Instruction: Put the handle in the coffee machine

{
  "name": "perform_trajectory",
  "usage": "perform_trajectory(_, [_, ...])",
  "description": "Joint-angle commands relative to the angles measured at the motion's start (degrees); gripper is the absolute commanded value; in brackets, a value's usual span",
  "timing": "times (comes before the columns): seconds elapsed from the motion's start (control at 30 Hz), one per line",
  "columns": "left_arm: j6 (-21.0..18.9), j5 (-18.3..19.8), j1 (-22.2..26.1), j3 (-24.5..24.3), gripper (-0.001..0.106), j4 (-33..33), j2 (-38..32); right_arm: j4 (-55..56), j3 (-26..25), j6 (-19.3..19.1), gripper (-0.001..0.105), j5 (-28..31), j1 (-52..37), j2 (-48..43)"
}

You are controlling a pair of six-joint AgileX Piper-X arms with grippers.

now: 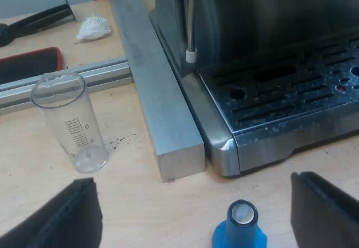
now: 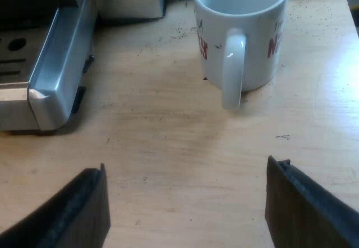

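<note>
My left gripper [image 1: 193,189] hangs open over the wooden table, just before the espresso machine [image 1: 291,91] and its slotted drip tray. A blue tamper [image 1: 241,228] with a metal top stands between the fingers, which do not touch it. A clear measuring glass [image 1: 70,122] stands upright beside a metal bar [image 1: 154,85]. A dark handle-like thing [image 1: 36,19] lies beyond a rail; I cannot tell whether it is the holder. My right gripper [image 2: 186,169] is open over bare table, near the machine's corner [image 2: 56,63], with a white mug [image 2: 241,29] ahead of it.
The machine's steam wand [image 1: 190,23] hangs over the tray's edge. A crumpled white tissue [image 1: 92,27] and a black pad with a red rim [image 1: 28,64] lie past the aluminium rail [image 1: 84,75]. Coffee grounds speckle the table around the glass and the mug.
</note>
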Motion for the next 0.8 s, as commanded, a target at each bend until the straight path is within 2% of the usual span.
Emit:
perform_trajectory(0.03, [0.13, -0.08, -0.29, -0.2, 0.071, -0.71, -7.67, 0.01, -0.24, -0.57, 0.062, -0.07, 0.0, -2.53])
perform_trajectory(0.3, [0.51, -0.08, -0.99, -0.2, 0.071, -0.71, -7.67, 0.01, -0.24, -0.57, 0.062, -0.07, 0.0, -2.53])
perform_trajectory(0.37, [1.18, 0.62, -1.6, -0.2, 0.071, -0.71, -7.67, 0.01, -0.24, 2.62, 0.062, 0.29, 0.0, -2.53])
perform_trajectory(0.47, [2.44, 2.51, -1.84, -0.48, 0.071, -0.56, -7.38, 0.47, -0.85, 3.7, 0.062, 0.28, 0.0, -2.33])
perform_trajectory(0.53, [2.44, 2.5, -2.07, -1.1, 0.071, 0.15, -6.91, 1.69, -1.76, 3.5, 0.062, 0.55, 0.0, -1.86])
perform_trajectory(0.57, [2.57, 2.65, -2.36, -2.6, 0.071, 2.49, -5.81, 4.18, -3.29, 2.84, 0.062, 1.33, 0.0, -1.0])
perform_trajectory(0.8, [2.91, 6.82, -3.17, -8.01, 0.071, 8.74, 1.57, 13.44, -9.36, 2.46, 0.062, 1.57, 0.69, 4.19])
